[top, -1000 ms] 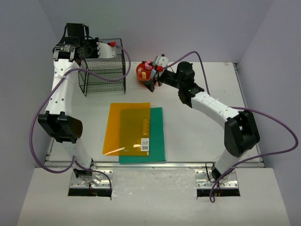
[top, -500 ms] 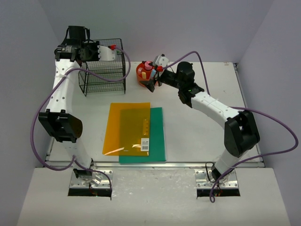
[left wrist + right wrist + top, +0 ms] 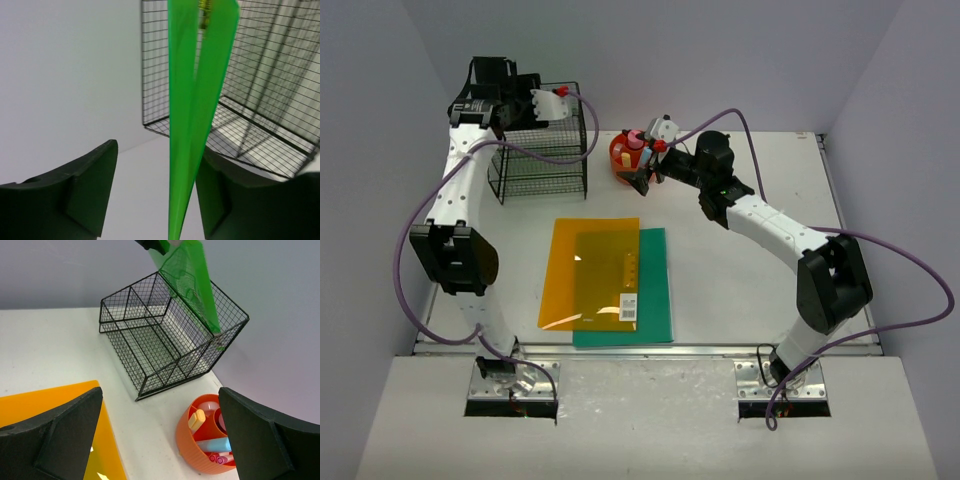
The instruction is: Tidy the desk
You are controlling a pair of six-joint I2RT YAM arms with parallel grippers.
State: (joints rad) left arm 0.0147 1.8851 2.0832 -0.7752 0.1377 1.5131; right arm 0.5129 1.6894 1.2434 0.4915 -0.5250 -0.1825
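On the white desk (image 3: 740, 290) a black wire basket (image 3: 540, 150) stands at the back left. My left gripper (image 3: 548, 105) hovers over it, open. A bright green folder (image 3: 195, 100) stands on edge between its fingers, close against the right finger (image 3: 225, 195), with a wide gap on the left. In the right wrist view this green folder (image 3: 192, 280) slants down into the basket (image 3: 165, 340) at its far end. My right gripper (image 3: 645, 160) is open and empty beside an orange pen holder (image 3: 210, 445).
An orange transparent folder (image 3: 590, 270) lies on a teal folder (image 3: 655, 300) in the middle front of the desk. The orange pen holder (image 3: 623, 152) holds markers and an eraser. Grey walls close in the back and sides.
The left gripper's jaws have gone from shut to open around the green folder, and the left wrist has shifted slightly toward the back right. The right arm has not moved.
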